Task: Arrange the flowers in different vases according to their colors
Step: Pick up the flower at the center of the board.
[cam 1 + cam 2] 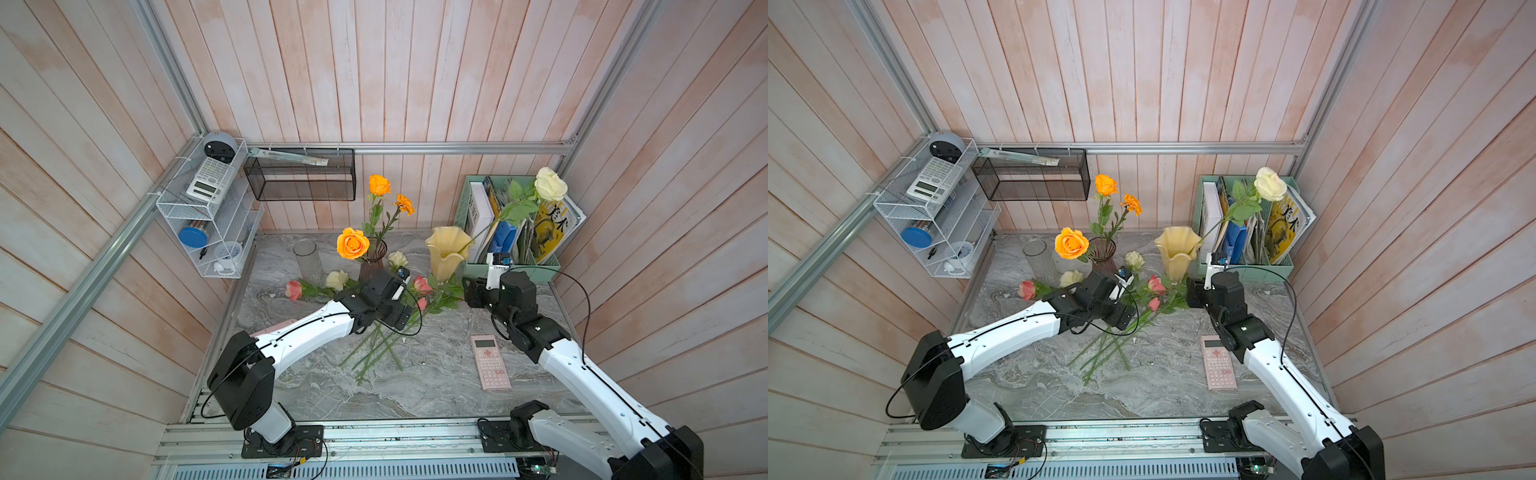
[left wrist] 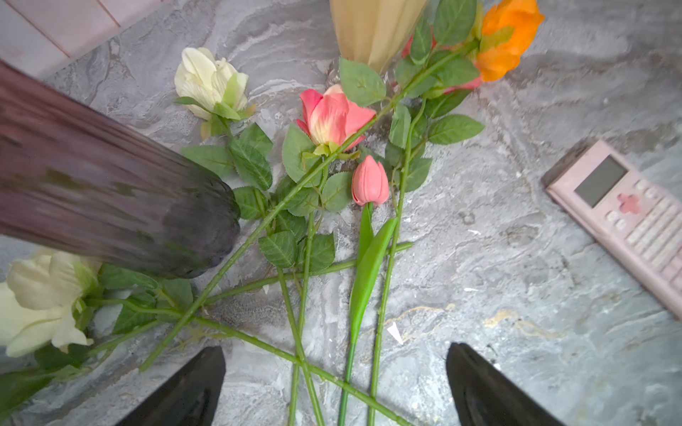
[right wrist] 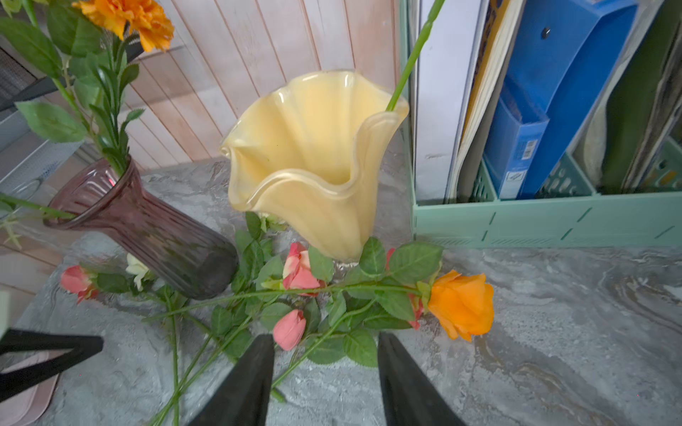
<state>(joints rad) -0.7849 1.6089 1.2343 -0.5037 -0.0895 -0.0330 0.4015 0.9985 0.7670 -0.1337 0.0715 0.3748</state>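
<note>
Left tool [image 2: 334, 348] gapes wide and empty above crossed green artificial-rose stems [image 2: 300, 363]; right tool [image 3: 325, 336], half apart, holds nothing. Best to pinch one bare stem alone, clear of leaves and neighbours.

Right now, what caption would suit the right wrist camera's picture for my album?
Open pincer over a pink bud and an orange rose lying by the yellow vase and purple vase.
</note>
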